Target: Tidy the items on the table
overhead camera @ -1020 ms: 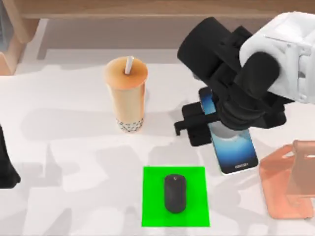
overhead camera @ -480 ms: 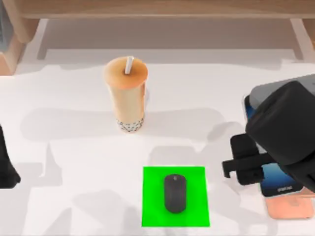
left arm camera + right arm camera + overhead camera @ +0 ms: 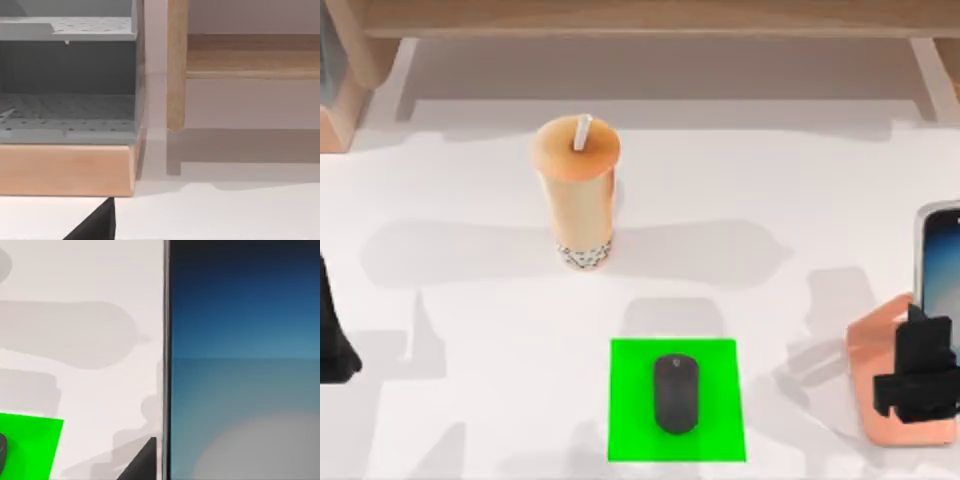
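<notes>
The bubble-tea cup (image 3: 577, 190) stands upright on the table (image 3: 470, 300), left of centre, with its white straw up. A black mouse (image 3: 676, 393) lies on the green mat (image 3: 720, 400) near the front edge. At the right edge the smartphone (image 3: 938, 250) is held above the pink-copper stand (image 3: 873, 370), and my right gripper (image 3: 918, 385) is shut on its lower part. In the right wrist view the phone's bluish screen (image 3: 240, 365) is very close, with a dark fingertip (image 3: 145, 460) against its silver edge. My left gripper (image 3: 330, 345) is parked at the left edge.
A light wooden shelf (image 3: 640, 25) runs along the back of the table. In the left wrist view its post (image 3: 176, 65) stands next to a grey bin (image 3: 67, 75) on a wooden base. White tabletop lies open between the cup and the stand.
My right arm has swung from the table's middle to the right edge, carrying the smartphone. The phone now sits over the pink-copper stand. Cup, mouse and left arm have not moved.
</notes>
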Controlling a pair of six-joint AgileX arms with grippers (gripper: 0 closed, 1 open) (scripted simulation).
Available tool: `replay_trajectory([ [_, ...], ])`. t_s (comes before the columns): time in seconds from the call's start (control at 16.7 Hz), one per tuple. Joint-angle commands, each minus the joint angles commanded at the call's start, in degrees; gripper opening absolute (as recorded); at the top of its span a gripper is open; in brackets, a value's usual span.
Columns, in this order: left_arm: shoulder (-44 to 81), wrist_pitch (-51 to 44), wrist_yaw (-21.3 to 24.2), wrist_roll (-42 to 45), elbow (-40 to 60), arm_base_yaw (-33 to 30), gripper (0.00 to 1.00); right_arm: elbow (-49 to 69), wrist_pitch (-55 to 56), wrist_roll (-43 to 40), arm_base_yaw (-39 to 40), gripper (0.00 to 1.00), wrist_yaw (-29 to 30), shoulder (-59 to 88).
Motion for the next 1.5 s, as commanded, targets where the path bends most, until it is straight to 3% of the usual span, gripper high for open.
replay_trajectory([
  [0.42,0.0,0.0,0.0,0.0,0.0,0.0,1.0,-12.6,2.8,2.5,2.9,0.0,6.5,-14.8],
  [1.02,0.0,0.0,0.0,0.0,0.0,0.0,1.0,-6.6,7.7,1.2,0.2,0.0,6.7,-16.5],
  [1.26,0.0,0.0,0.0,0.0,0.0,0.0,1.0,-2.8,16.1,-3.5,-4.6,0.0,4.1,-17.3],
  [1.5,0.0,0.0,0.0,0.0,0.0,0.0,1.0,-8.4,22.5,-10.6,-9.9,0.0,-2.2,-14.7],
])
